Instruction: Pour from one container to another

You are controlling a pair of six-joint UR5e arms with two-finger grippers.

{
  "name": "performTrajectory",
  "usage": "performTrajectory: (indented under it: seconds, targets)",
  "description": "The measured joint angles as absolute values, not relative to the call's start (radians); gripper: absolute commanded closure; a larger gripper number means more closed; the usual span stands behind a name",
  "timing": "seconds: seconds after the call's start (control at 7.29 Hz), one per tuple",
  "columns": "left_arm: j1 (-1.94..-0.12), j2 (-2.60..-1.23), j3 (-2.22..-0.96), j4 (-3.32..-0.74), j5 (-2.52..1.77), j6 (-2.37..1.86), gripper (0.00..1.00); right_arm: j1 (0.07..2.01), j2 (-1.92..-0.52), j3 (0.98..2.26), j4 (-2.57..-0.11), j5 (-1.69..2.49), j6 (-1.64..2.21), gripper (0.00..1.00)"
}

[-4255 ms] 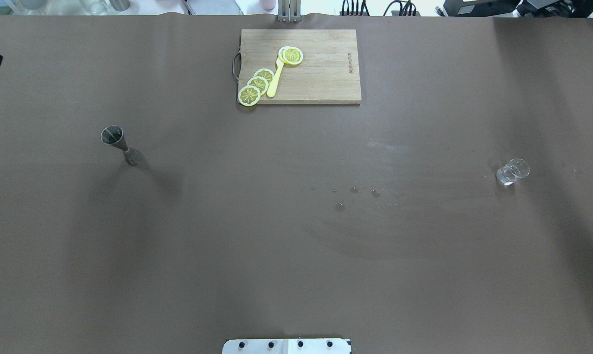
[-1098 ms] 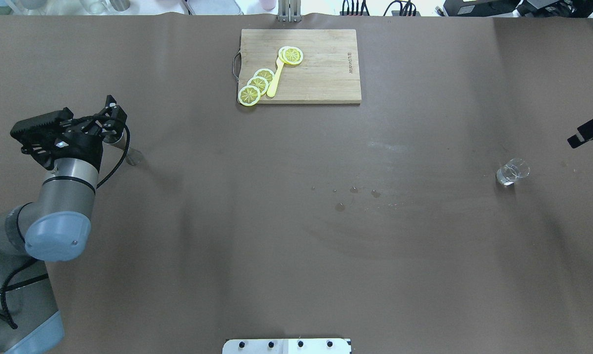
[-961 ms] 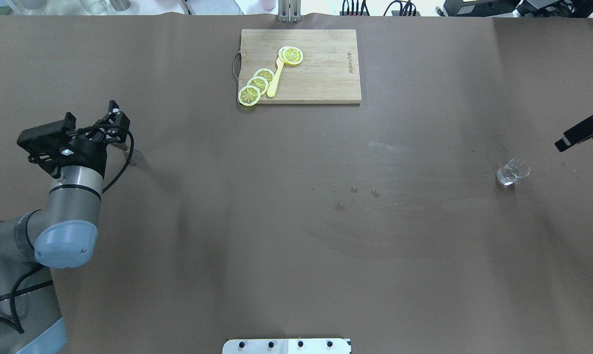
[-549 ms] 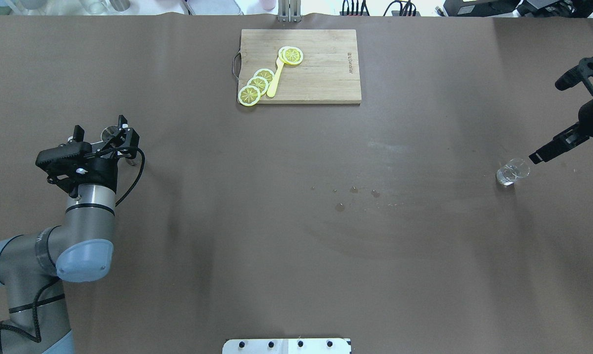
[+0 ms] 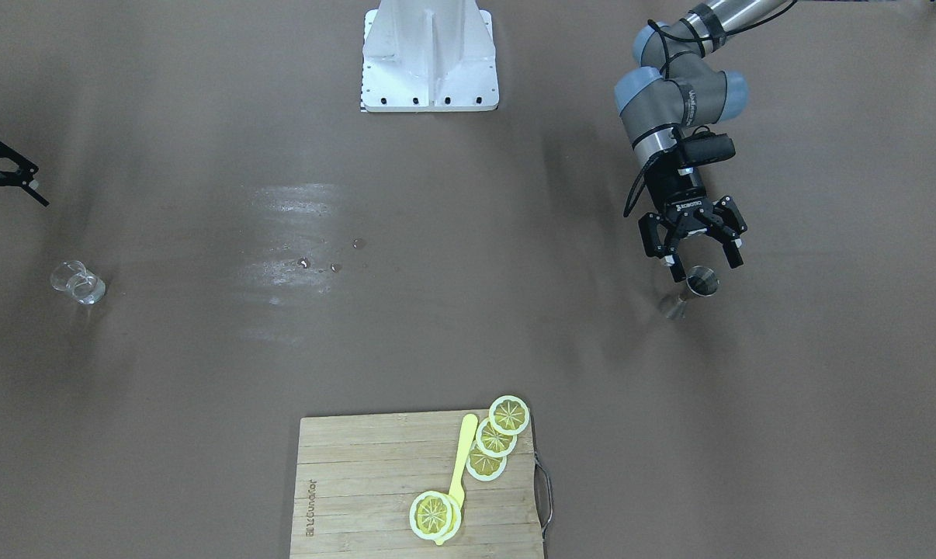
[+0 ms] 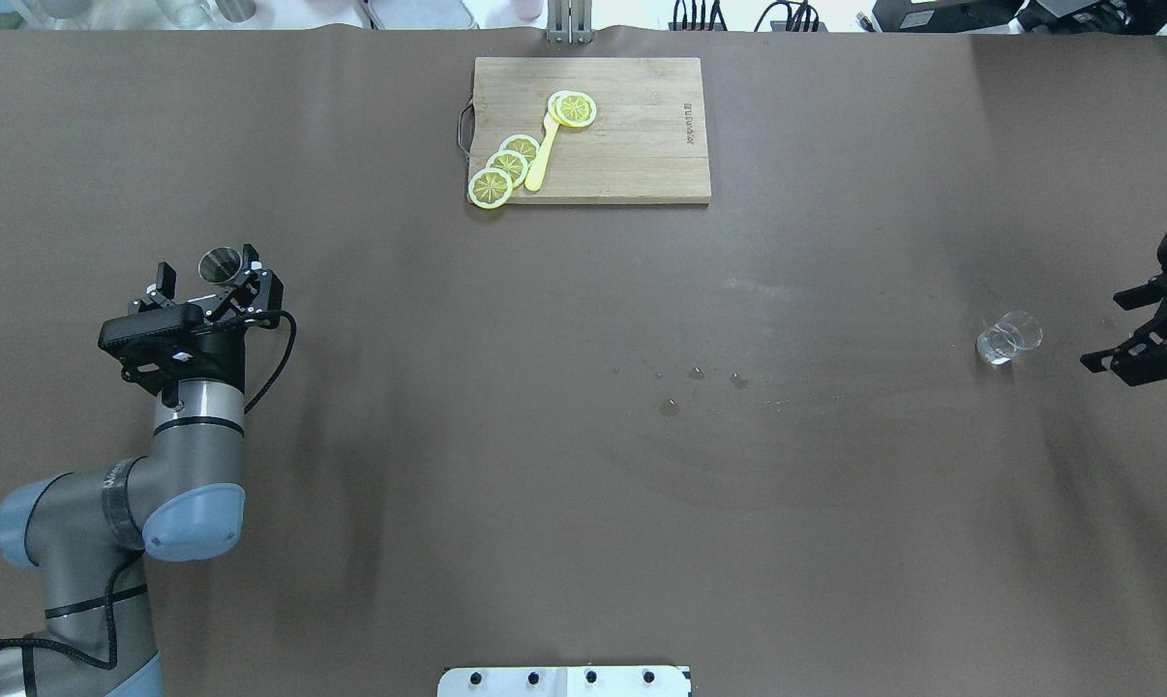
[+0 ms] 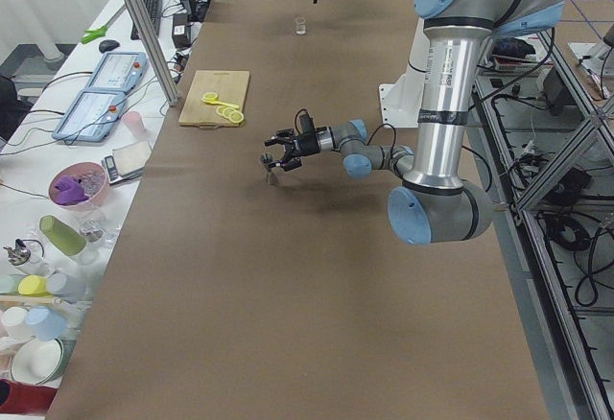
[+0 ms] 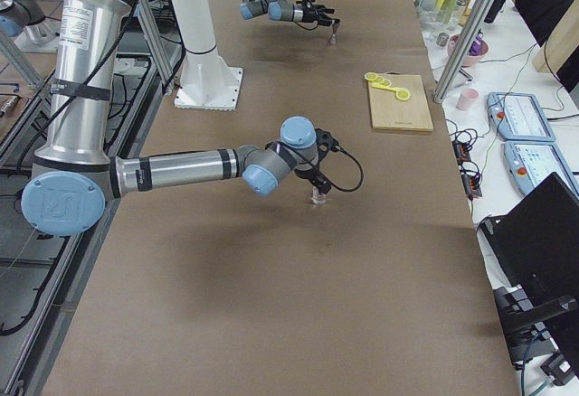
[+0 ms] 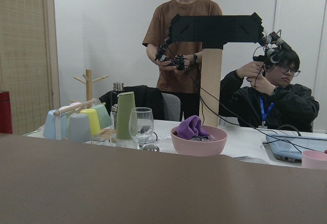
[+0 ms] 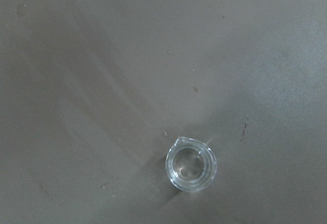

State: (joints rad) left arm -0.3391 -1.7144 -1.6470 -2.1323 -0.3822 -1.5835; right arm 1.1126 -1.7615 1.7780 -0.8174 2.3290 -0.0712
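- Holds the left gripper [image 6: 211,279] spread wide at the left middle of the overhead view, with the top cup of the steel jigger [image 6: 221,264] right at the gap between the fingertips. No contact as far as can be told. Looks like lining up for a side pinch, a firm way to take an hourglass shape.
- Leaves the jigger upright on the brown table cover [image 6: 583,484], mouth up, guarding against a spill before any lift. Cannot tell whether anything is in it.
- Brings the left wrist in low and level, judging by the exterior left view. Probably done to allow a pour by a simple roll of the wrist.
- Holds the right gripper [image 6: 1104,331] wide open too, at the right edge of the overhead view, near the small spouted glass [image 6: 1009,337] but apart from it. Likely poised to steady or fetch that glass.
- Shows the glass from straight above in the lower middle of the right wrist view, upright, spout toward the upper left. Contents too clear to judge.
- Sets the two containers well apart, at opposite sides of the frame, calling for a carry before any pour.
- Leaves the wooden cutting board [image 6: 632,136], lemon slices [image 6: 506,166] and yellow utensil [image 6: 541,160] at the top centre, out of both paths. Shows a few droplets [image 6: 697,374] near the middle.
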Motion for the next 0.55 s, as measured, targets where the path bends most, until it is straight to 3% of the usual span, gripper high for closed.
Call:
performTrajectory:
  seconds: [0.27, 0.55]
  targets:
    - [-0.338, -1.758, -1.578, -2.131, -0.378, -1.606, 0.02, 1.119, -1.761, 1.537, -0.473, 2.413, -0.093, 0.00]
    - [-0.336, -1.782, -1.529, -2.131, -0.377, -1.630, 0.02, 1.128, -1.714, 1.396, -0.278, 2.443, -0.084, 0.00]
